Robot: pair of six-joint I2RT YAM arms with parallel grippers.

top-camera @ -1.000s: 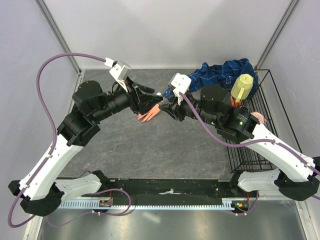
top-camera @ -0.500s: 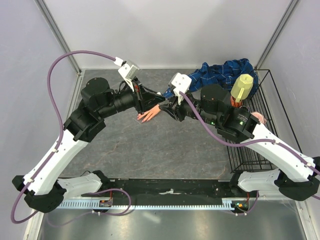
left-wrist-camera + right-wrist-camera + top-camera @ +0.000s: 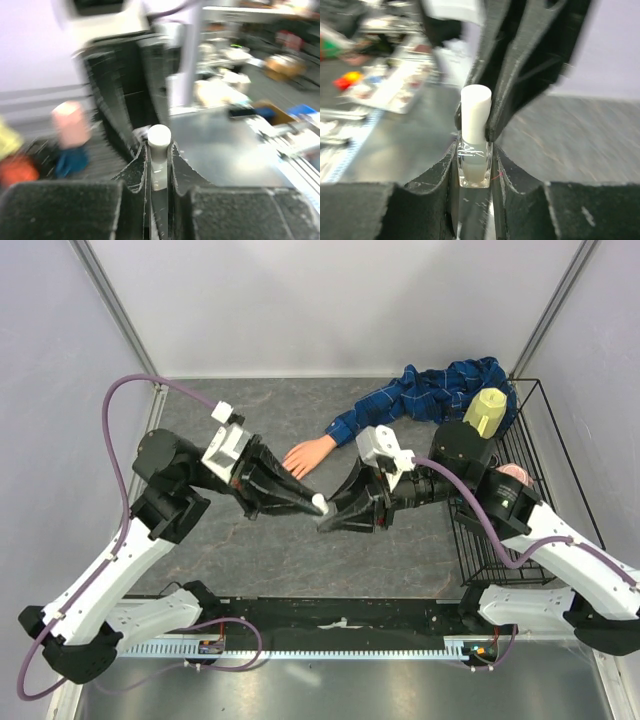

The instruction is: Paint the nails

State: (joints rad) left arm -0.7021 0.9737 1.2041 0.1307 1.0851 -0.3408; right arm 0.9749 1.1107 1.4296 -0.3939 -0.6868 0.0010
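White cap (image 3: 318,504) now pinched by left fingers (image 3: 136,172); right fingers (image 3: 437,177) clamp bottle (image 3: 474,162), pulled back from hand (image 3: 305,454). Uncapping likely next.

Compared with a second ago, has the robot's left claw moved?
Yes. The left gripper has pulled back from the mannequin hand, toward the near side.

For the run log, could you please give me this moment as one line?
phase: opening bottle | right gripper: shut on bottle | left gripper: shut on cap | hand: on table, untouched
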